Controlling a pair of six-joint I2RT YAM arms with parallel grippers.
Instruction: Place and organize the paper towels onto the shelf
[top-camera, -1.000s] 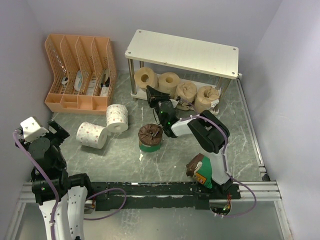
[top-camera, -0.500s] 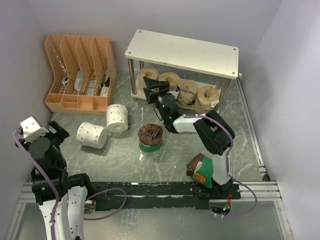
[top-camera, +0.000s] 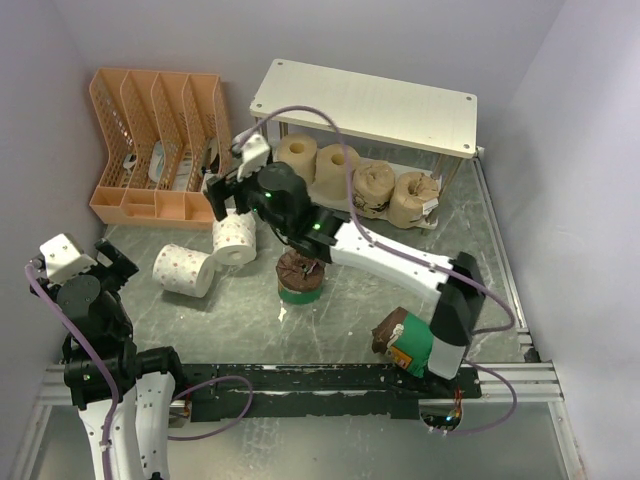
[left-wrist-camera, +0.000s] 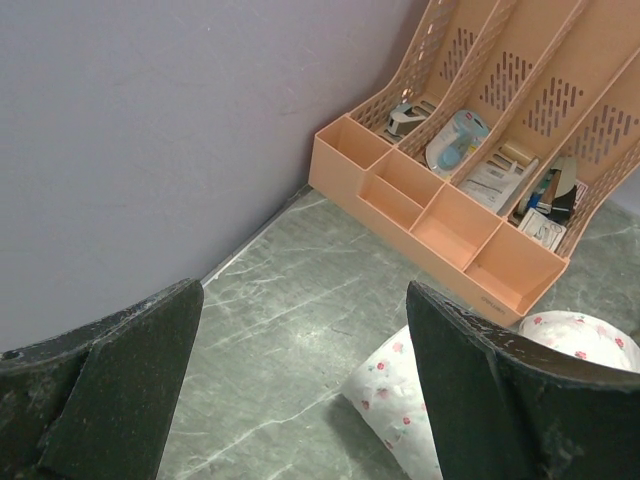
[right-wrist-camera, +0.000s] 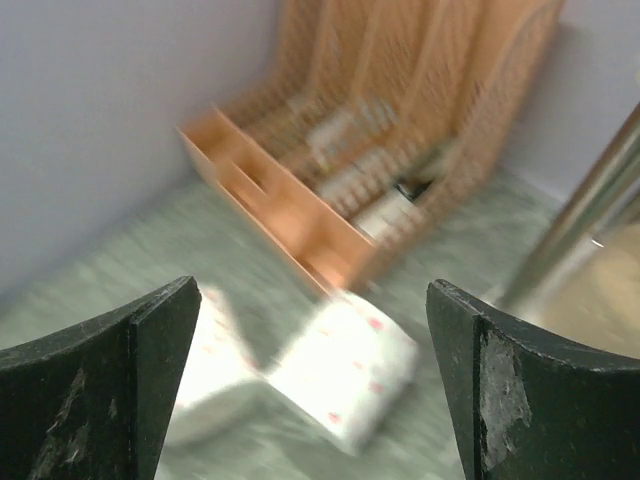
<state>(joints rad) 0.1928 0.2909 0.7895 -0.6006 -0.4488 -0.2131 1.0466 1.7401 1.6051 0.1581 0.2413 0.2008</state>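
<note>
My right end effector (right-wrist-camera: 312, 300) is spread wide and pinches nothing; in the top view it hangs above the table (top-camera: 480, 270), between the orange file organizer (top-camera: 160, 140) and the first white roll (top-camera: 235, 237); its own wrist picture is blurred. The second white roll (top-camera: 183, 270) lies just beside the first, both on their sides on the table, well apart from the shelf (top-camera: 370, 100). On the lower board of the shelf I see four beige rolls (top-camera: 335, 165) in one row; the upper board carries nothing. One green-banded roll (top-camera: 298, 272) stands upright on the table in front of the shelf, under the stretched right arm; the other green-banded roll (top-camera: 393, 335) lies tilted just beside the base of that arm. My left end effector (left-wrist-camera: 305, 300) is also spread, with nothing between its fingers; it is at the near left corner and looks toward the organizer and the white rolls.
</note>
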